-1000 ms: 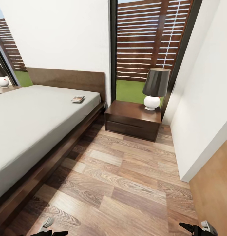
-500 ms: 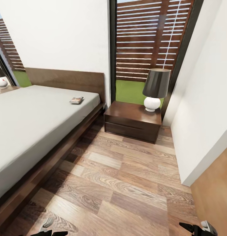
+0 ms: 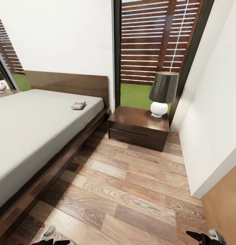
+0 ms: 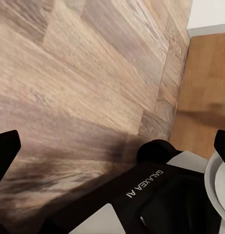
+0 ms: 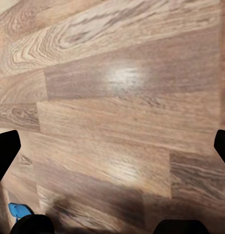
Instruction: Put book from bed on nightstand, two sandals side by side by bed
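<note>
Black spread fingertips (image 5: 5, 148) over glossy wood-grain floor (image 5: 122, 112), blue sandal (image 5: 17, 210) nearby.

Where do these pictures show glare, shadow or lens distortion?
Head view: wide-angle distortion tilts the walls and window frame; the bed casts shadow on the floor. Right wrist view: a pale glare patch on the planks, dark shadow nearer the camera. Left wrist view: soft shadow across the floor.

white "galaxea a1" lettering on the black robot base (image 4: 156, 195), left wrist view

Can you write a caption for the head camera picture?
Book lies on the bed beside the nightstand.
</note>
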### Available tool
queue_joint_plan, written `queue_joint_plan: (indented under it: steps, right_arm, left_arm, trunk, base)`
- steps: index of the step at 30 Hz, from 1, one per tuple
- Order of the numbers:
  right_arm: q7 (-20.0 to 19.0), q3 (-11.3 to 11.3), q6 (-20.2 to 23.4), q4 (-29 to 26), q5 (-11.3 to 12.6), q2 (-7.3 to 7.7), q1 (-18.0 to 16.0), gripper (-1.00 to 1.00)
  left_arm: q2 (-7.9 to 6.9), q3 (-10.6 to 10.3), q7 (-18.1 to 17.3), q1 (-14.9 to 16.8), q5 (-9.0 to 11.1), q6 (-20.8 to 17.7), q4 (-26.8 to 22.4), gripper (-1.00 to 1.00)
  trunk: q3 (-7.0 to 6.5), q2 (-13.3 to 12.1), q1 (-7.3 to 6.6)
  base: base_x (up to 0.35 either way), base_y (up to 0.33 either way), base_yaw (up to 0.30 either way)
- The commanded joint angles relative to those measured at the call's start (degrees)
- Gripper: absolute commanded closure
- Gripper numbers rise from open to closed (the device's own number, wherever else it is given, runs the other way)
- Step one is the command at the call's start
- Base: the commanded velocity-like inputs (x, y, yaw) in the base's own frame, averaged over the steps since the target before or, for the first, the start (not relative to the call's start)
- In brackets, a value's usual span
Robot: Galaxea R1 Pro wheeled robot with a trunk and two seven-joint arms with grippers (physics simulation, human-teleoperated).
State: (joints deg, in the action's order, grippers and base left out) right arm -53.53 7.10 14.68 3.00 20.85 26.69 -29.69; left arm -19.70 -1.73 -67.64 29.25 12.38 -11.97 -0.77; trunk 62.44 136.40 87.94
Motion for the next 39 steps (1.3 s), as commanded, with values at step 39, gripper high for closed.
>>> queue_joint_plan:
  steps: [39]
  right_arm:
    - [-0.18, 0.46, 0.52, 0.17, 0.09, 0.03, -0.08, -1.0]
  left_arm:
    - [-0.07, -0.21, -0.2, 0.02, 0.36, -0.6, -0.02, -1.0]
  trunk:
    - [0.05, 0.02, 0.0]
  base:
    - [0.122, 0.0, 0.0]
